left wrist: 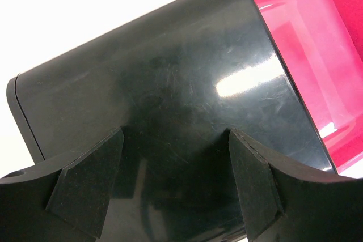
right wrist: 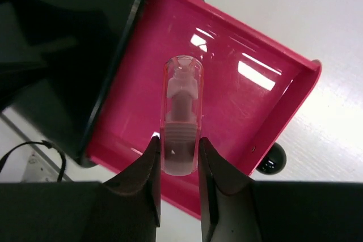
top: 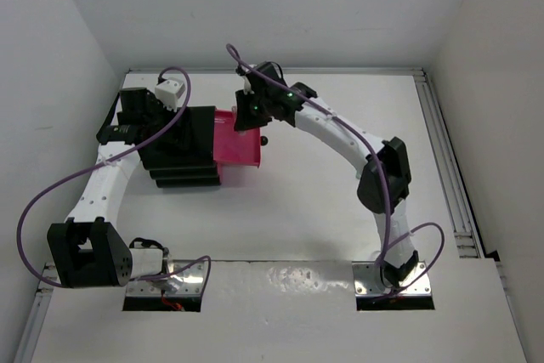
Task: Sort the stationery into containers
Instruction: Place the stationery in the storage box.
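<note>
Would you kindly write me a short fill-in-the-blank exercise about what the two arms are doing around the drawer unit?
1. The right pincer is shut on a stubby piece that is ____.
2. That piece hangs over a pink drawer pulled ____ of the black drawer unit.
3. The drawer's round knob is ____.
4. The left pincer, facing the unit, has its jaws ____.

Missing words: clear; out; black; open.
</note>
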### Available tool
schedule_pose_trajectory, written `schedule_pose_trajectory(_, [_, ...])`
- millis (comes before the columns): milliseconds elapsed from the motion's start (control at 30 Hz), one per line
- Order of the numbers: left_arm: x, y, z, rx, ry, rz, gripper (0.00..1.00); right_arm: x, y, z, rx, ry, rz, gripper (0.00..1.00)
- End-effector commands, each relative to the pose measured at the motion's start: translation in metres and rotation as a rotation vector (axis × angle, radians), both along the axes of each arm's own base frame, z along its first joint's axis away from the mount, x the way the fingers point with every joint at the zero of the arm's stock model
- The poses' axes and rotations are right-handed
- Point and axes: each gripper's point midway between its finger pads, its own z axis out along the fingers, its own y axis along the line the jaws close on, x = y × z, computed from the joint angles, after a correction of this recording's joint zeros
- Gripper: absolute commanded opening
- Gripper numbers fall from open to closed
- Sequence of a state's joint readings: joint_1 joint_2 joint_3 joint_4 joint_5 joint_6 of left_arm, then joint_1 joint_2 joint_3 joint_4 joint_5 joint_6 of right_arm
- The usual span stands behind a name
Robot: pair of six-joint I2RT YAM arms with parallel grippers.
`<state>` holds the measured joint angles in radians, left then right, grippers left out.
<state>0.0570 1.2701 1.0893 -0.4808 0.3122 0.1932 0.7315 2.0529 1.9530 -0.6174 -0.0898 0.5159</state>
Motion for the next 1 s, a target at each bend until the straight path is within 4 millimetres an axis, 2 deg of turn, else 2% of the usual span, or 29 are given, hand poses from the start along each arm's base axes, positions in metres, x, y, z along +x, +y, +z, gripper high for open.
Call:
schedule_pose_trajectory(0, [-0.024, 0.006, -0.036, -0.004, 0.156, 0.028, 0.81, -0.004, 0.013, -0.001, 0.015, 0.026, 0.013, 0.1])
schedule_pose_trajectory(167, [-0.025, 0.006, -0.036, -0.003, 0.155, 0.026, 0.81, -0.004, 0.019, -0.011, 0.007, 0.052, 0.002, 0.21])
schedule_pose_trajectory(300, [-0.025, 0.005, -0.035, -0.005, 0.152, 0.022, 0.81, -0.002, 0.02, -0.005, 0.002, 0.04, 0.005, 0.49])
schedule_pose_trajectory(333, [-0.025, 0.005, -0.034, -0.004, 0.15, 0.021, 0.81, -0.002, 0.019, -0.002, 0.006, 0.037, 0.004, 0.59])
schedule_pose_trajectory(400, [-0.025, 0.005, -0.034, -0.004, 0.148, 0.021, 0.81, -0.003, 0.014, 0.002, -0.001, 0.027, 0.0, 0.62])
schedule_pose_trajectory(433, [-0.025, 0.005, -0.033, -0.003, 0.146, 0.02, 0.81, -0.004, 0.012, 0.014, 0.009, 0.005, -0.001, 0.63])
schedule_pose_trajectory(500, [-0.025, 0.004, -0.032, -0.003, 0.145, 0.015, 0.81, -0.002, 0.001, 0.025, -0.003, -0.029, -0.01, 0.62])
schedule_pose_trajectory(533, [-0.024, 0.004, -0.029, -0.003, 0.136, 0.01, 0.81, -0.003, -0.006, 0.046, 0.012, -0.07, -0.016, 0.61])
schedule_pose_trajectory(567, [-0.024, 0.004, -0.028, 0.0, 0.133, 0.007, 0.81, -0.003, -0.014, 0.05, 0.002, -0.087, -0.021, 0.6])
schedule_pose_trajectory(633, [-0.025, 0.003, -0.028, -0.001, 0.129, -0.001, 0.81, 0.004, -0.035, 0.065, -0.01, -0.149, -0.046, 0.59])
schedule_pose_trajectory(667, [-0.025, 0.003, -0.028, -0.001, 0.13, -0.003, 0.81, 0.004, -0.061, 0.069, -0.028, -0.163, -0.085, 0.58])
schedule_pose_trajectory(700, [-0.025, 0.003, -0.028, 0.002, 0.131, -0.006, 0.81, 0.006, -0.077, 0.068, -0.051, -0.178, -0.105, 0.58])
schedule_pose_trajectory(733, [-0.025, 0.003, -0.028, 0.0, 0.131, -0.008, 0.81, 0.005, -0.104, 0.065, -0.072, -0.174, -0.146, 0.57])
schedule_pose_trajectory(800, [-0.026, 0.003, -0.027, 0.0, 0.132, -0.007, 0.81, 0.006, -0.139, 0.054, -0.132, -0.164, -0.202, 0.55])
schedule_pose_trajectory(833, [-0.026, 0.003, -0.026, 0.0, 0.126, -0.008, 0.81, -0.003, -0.157, 0.047, -0.155, -0.152, -0.216, 0.55])
schedule_pose_trajectory(867, [-0.027, 0.003, -0.027, 0.0, 0.129, -0.007, 0.81, 0.001, -0.182, 0.042, -0.186, -0.153, -0.246, 0.55])
schedule_pose_trajectory(933, [-0.029, 0.002, -0.028, -0.001, 0.132, -0.01, 0.81, -0.004, -0.21, 0.033, -0.237, -0.158, -0.276, 0.56])
schedule_pose_trajectory(967, [-0.029, 0.003, -0.03, 0.003, 0.137, -0.01, 0.81, -0.01, -0.236, 0.022, -0.284, -0.148, -0.29, 0.56])
